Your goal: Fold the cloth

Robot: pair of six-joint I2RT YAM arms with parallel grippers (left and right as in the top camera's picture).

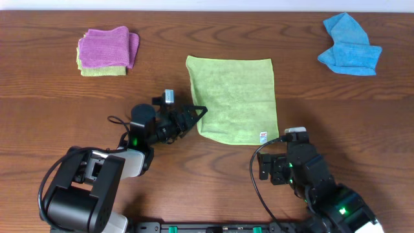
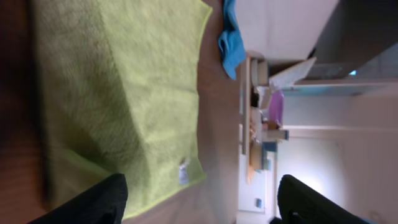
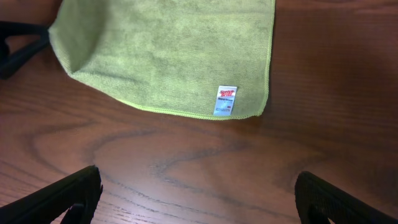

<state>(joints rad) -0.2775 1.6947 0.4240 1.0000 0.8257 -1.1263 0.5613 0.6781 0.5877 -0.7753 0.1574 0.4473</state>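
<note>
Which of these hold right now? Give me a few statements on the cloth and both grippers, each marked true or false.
1. The lime-green cloth lies spread open, unfolded. True.
2. Its white tag sits at a far corner. False: it is at the near corner, by the right gripper.
3. The right gripper is shut on the cloth. False: it is open over the table, short of the hem.
4. The left gripper is open at the cloth's other near corner. True.
</note>
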